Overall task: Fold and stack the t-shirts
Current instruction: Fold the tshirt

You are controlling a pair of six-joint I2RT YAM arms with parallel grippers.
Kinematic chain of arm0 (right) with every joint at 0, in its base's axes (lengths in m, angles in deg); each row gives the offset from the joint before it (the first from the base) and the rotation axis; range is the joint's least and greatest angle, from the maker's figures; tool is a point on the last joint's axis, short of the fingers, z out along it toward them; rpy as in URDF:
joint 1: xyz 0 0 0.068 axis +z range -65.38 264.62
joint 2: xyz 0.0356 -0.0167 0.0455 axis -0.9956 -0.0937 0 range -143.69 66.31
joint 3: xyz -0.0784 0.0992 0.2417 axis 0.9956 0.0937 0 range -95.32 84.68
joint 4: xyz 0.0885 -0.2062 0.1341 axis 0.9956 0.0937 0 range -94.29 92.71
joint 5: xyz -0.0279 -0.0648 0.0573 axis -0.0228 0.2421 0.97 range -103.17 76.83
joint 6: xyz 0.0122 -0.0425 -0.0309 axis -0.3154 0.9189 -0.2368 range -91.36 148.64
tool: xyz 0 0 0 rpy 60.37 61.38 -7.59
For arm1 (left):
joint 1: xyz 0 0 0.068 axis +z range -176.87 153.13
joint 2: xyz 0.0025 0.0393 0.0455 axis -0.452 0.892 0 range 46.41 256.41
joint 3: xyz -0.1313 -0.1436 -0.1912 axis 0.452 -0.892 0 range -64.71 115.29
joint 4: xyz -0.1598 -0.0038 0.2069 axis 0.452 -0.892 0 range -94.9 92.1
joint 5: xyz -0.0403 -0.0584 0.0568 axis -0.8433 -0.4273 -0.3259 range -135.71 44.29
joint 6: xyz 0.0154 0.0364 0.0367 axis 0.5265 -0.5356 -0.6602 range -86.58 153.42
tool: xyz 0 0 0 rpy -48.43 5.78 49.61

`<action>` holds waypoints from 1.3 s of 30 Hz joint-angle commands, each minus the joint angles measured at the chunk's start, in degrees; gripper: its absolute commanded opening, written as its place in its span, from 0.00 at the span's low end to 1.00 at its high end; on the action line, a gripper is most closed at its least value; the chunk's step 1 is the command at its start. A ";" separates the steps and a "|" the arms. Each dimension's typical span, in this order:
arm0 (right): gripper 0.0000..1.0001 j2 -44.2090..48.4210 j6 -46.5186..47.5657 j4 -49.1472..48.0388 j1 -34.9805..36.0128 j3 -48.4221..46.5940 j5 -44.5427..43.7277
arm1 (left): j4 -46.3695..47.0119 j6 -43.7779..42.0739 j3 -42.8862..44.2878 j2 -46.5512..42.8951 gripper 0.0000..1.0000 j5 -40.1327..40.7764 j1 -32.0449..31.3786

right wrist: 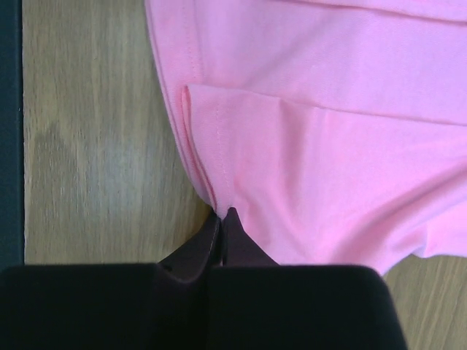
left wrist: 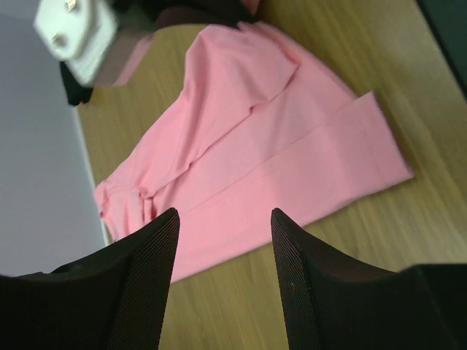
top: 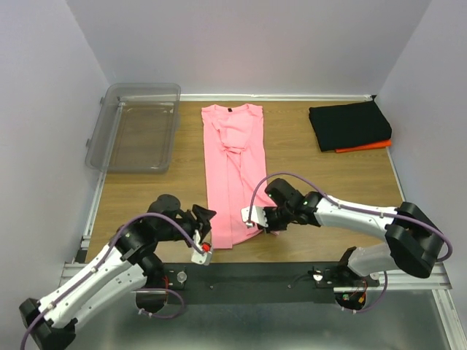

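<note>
The pink t-shirt (top: 233,164) lies folded lengthwise into a long strip down the middle of the table, neck label at the far end. My right gripper (top: 261,219) is shut on its near right hem; in the right wrist view the closed fingertips (right wrist: 224,213) pinch the folded pink edge (right wrist: 328,146). My left gripper (top: 205,219) is open and empty at the shirt's near left corner; in the left wrist view its gripper (left wrist: 224,219) hovers over the edge of the pink cloth (left wrist: 277,138). A folded black shirt (top: 349,124) lies on an orange one (top: 365,146) at the far right.
A clear plastic bin (top: 135,127) stands at the far left, on the wooden table (top: 314,182). Walls close in at the left, back and right. A black strip (top: 255,273) runs along the near edge by the arm bases.
</note>
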 commanded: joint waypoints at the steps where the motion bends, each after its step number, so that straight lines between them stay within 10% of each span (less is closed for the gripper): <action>1: 0.01 0.45 -0.62 2.93 -2.37 -2.09 6.29 | 3.21 0.19 -0.35 6.45 0.62 -0.98 -5.10; 10: 0.01 0.63 -1.15 3.37 -6.68 -2.79 8.93 | 9.63 7.05 1.76 23.33 0.62 5.79 -19.78; 39: 0.00 3.35 -2.73 3.46 -8.35 -3.41 10.42 | 13.76 24.27 5.10 41.87 0.58 18.97 -27.00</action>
